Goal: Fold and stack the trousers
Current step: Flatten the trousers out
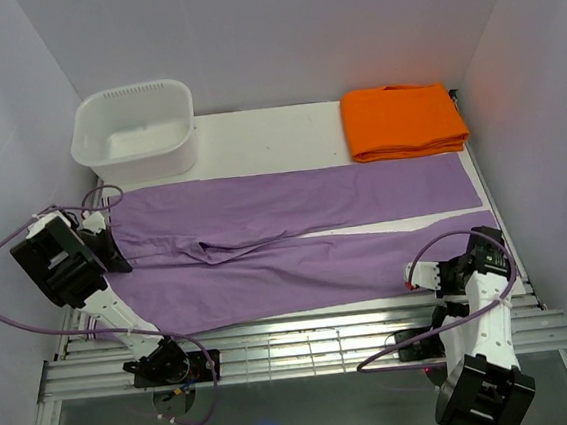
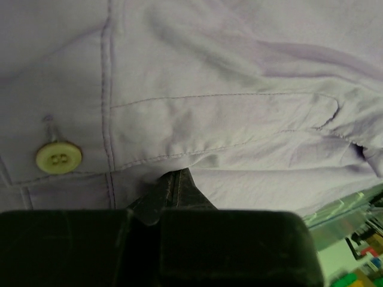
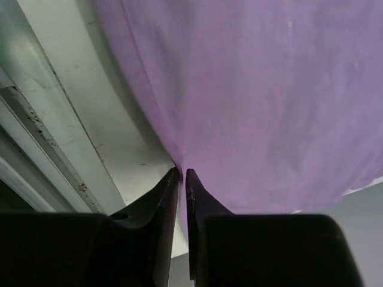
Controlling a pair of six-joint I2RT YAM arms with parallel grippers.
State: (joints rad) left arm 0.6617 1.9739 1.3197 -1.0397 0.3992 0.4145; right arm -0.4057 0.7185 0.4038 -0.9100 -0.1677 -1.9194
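Gripping step: we note the left hand (image 2: 173,182) clamped on the trousers (image 1: 297,246) at the waist, right hand (image 3: 181,173) pinching the near hem. Next, likely a release by the left hand.

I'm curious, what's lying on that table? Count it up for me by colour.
Purple: 1, trousers
Orange: 1, folded cloth
White: 1, plastic tub
Total: 3
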